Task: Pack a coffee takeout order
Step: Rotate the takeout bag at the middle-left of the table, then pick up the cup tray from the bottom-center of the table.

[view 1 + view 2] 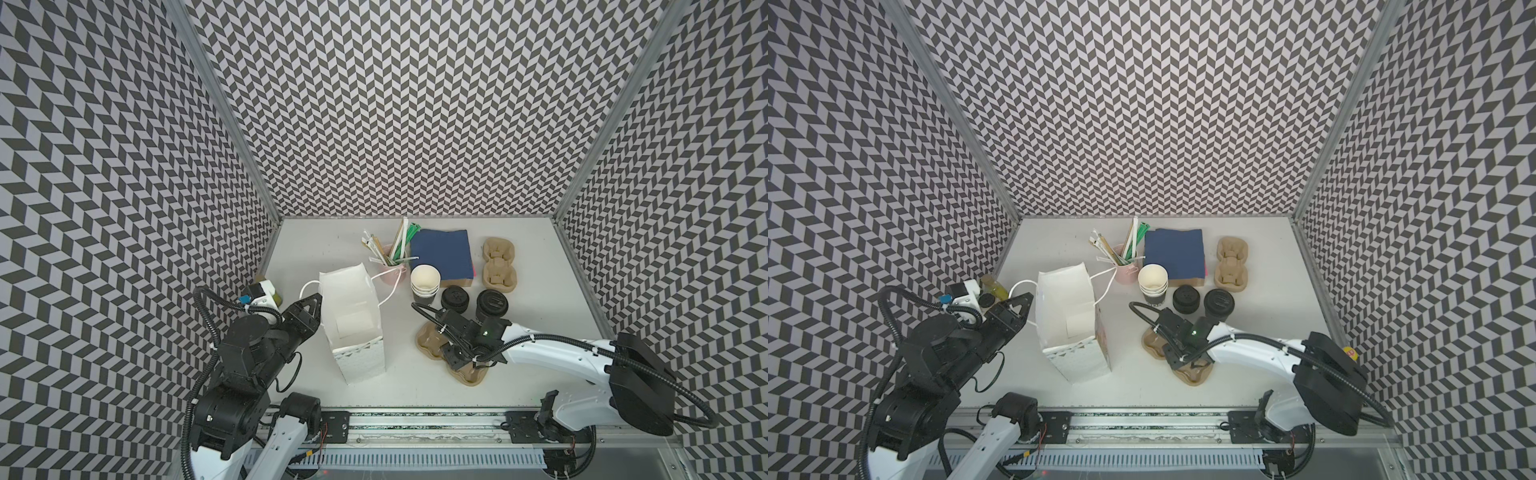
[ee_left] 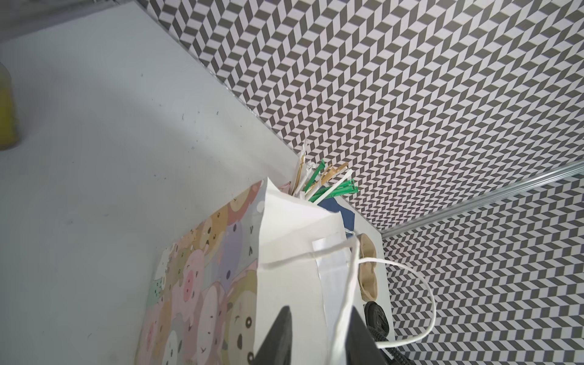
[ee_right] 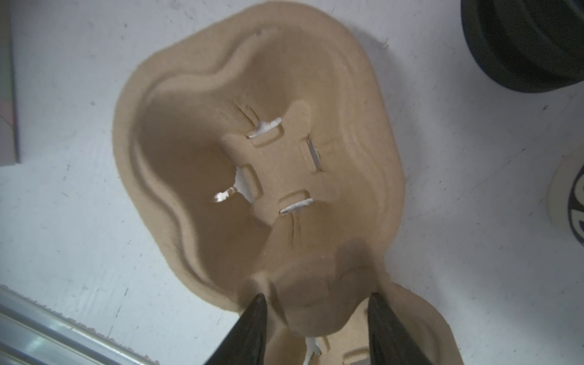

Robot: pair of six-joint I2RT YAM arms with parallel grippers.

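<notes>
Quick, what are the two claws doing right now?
Left gripper: open, jaws astride the paper bag rim.
Right gripper: open, jaws astride the pulp cup carrier at its middle ridge.

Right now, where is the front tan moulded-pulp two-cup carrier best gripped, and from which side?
Grip the tan moulded-pulp two-cup carrier by the raised ridge between its wells, probably from above: it lies flat, rim hugging the white table, and the ridge stands up narrow.

Bright even light, soft shadows, warped edges.
</notes>
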